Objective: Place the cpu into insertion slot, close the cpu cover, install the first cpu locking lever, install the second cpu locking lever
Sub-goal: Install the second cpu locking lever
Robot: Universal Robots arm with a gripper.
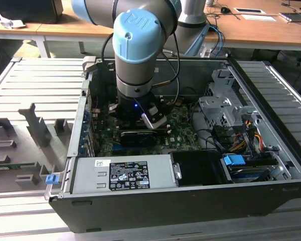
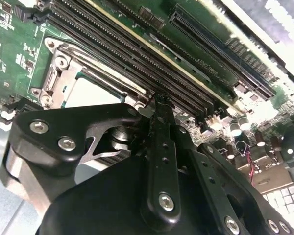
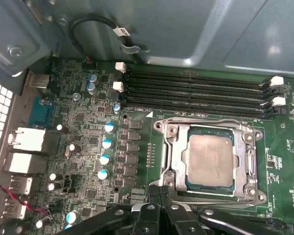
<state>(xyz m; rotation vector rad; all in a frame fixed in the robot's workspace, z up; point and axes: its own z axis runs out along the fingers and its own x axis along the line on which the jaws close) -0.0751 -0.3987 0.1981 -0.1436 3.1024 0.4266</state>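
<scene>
First wrist view: the cpu [image 3: 209, 159] lies flat in the insertion slot [image 3: 208, 192], and the cpu cover [image 3: 174, 160] frames it, lying down around the chip. Just below the socket's edge the tool [image 3: 159, 193] has its fingertips [image 3: 152, 192] pressed together, gripping nothing. Four long black memory slots [image 3: 196, 93] run beside the socket on the green board [image 3: 88, 147]. Exterior view: the arm [image 1: 138, 55] reaches down into the open computer case [image 1: 190, 201], which rests on the slatted surface [image 1: 35, 85].
</scene>
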